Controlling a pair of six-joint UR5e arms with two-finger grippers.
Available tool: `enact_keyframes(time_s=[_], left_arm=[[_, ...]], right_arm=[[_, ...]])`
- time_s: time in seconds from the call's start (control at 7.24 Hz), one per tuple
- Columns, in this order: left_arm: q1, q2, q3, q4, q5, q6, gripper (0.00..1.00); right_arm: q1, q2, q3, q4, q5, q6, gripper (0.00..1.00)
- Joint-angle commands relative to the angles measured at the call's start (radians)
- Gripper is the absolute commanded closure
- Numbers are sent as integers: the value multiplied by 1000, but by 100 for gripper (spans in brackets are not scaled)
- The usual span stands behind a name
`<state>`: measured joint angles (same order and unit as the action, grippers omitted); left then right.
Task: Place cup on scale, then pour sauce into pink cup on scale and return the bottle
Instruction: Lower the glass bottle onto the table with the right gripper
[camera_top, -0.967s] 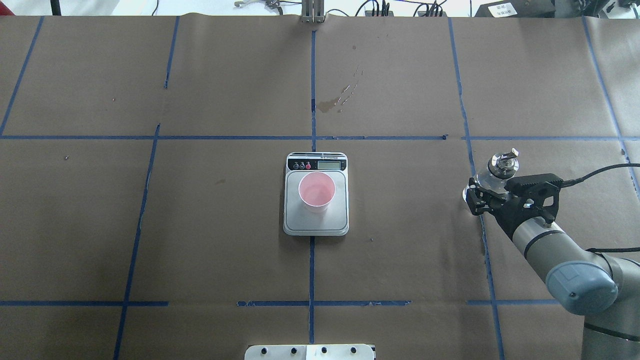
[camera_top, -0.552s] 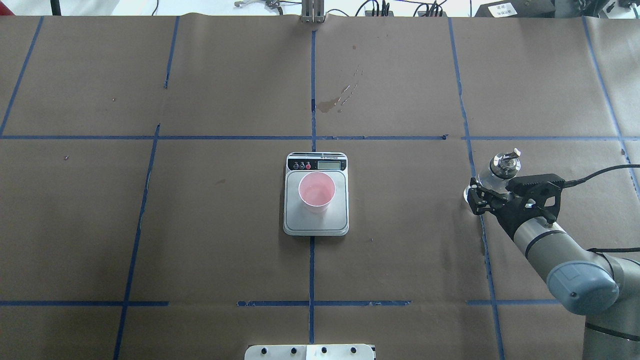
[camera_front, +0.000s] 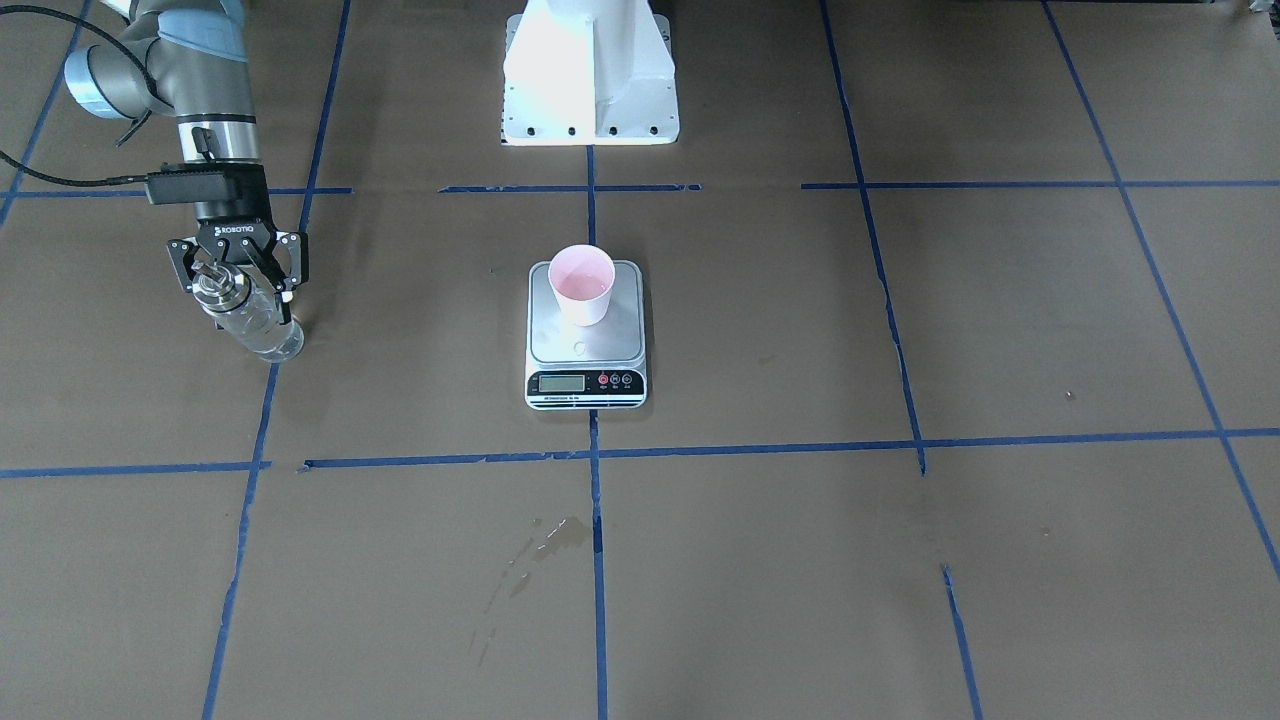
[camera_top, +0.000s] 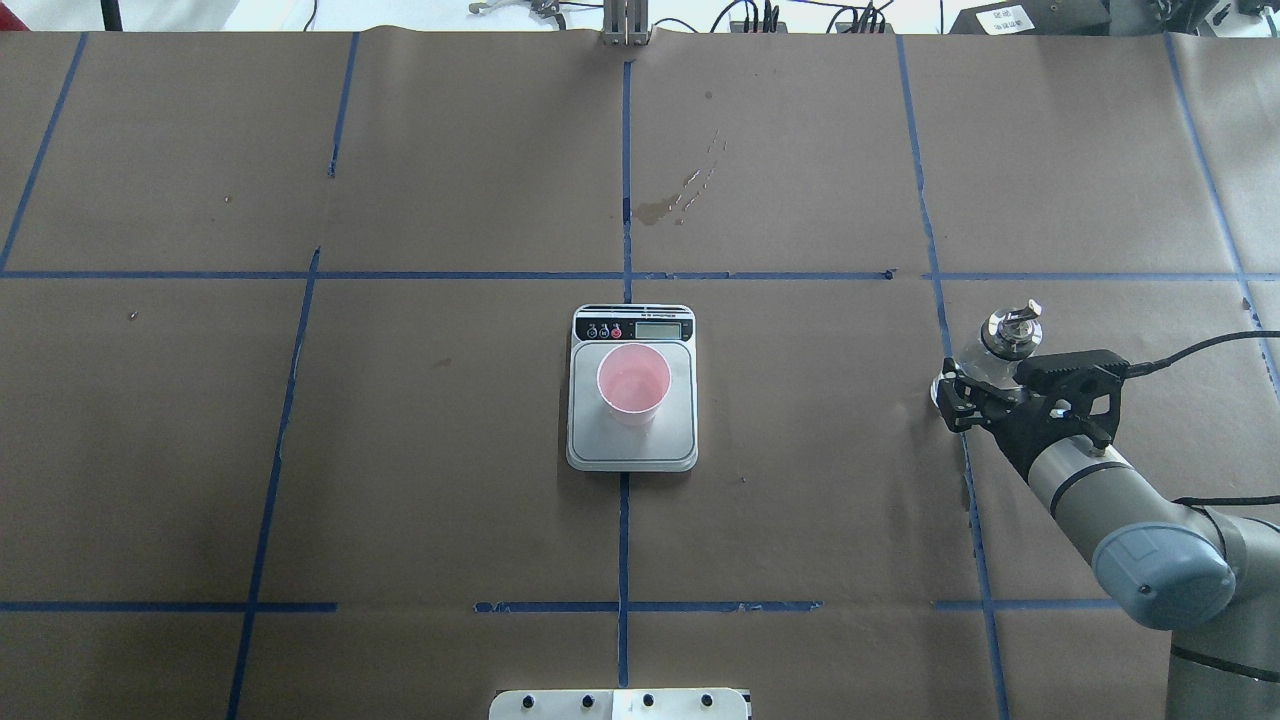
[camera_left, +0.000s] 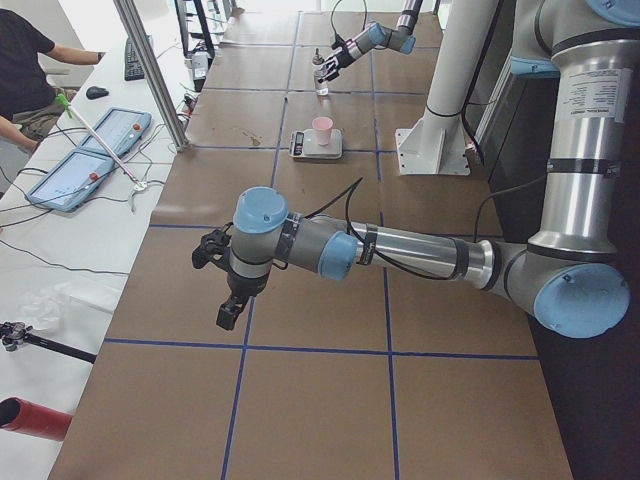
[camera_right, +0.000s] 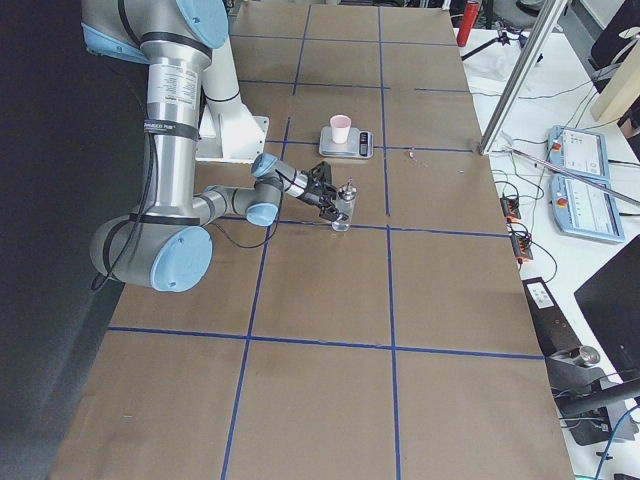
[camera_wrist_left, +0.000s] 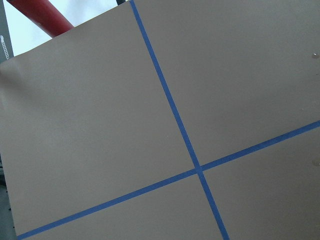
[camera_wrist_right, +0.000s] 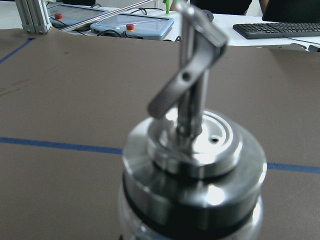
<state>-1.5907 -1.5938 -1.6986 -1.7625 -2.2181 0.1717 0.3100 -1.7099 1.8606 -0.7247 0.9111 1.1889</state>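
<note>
"Bottle (camera_top: 978, 352) — where does it stand?"

"Upright on the table (camera_top: 800, 520), far out on the robot's right. Its base is at a blue tape line (camera_top: 921, 200), well apart from the scale (camera_top: 632, 448). It has a silver cap (camera_top: 1010, 325) with a spout on top and clear glass below."

"And the right gripper (camera_front: 237, 288)?"

"It is level with the bottle's neck, jaws partly open, one on either side of the glass. From the front, the fingers (camera_front: 292, 268) appear to be around the bottle, but they are opening. Its wrist camera looks onto the cap at close range, partly blurred."

"The cup (camera_top: 633, 380)?"

"Pink and upright on the scale's steel platform, about the middle. The display strip (camera_top: 633, 329) faces away from the robot. Whether the cup holds liquid cannot be told."

"The left gripper (camera_left: 230, 305)?"

"It is seen only from the table's end — hanging over brown paper on the robot's left, far from scale and bottle. Whether it is open or closed cannot be told. Its wrist camera shows two tape lines crossing. A person (camera_left: 22, 55) sits at a desk beside the table."
</note>
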Motion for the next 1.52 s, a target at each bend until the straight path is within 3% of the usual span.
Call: enact_keyframes(time_s=[0.0, 0.41, 0.69, 0.83, 1.38], left_arm=[[0, 0, -1, 0, 0, 0, 0], [0, 0, -1, 0, 0, 0, 0], [0, 1, -18, 2, 2, -5, 0], [0, 1, -19, 2, 2, -5, 0], [0, 5, -21, 2, 0, -6, 0]], right_arm=[[0, 1, -1, 1, 0, 0, 1], [0, -4, 5, -4, 63, 1, 0], [6, -83, 34, -13, 220, 0, 0], [14, -112, 92, -44, 280, 0, 0], [20, -137, 329, -348, 426, 3, 0]])
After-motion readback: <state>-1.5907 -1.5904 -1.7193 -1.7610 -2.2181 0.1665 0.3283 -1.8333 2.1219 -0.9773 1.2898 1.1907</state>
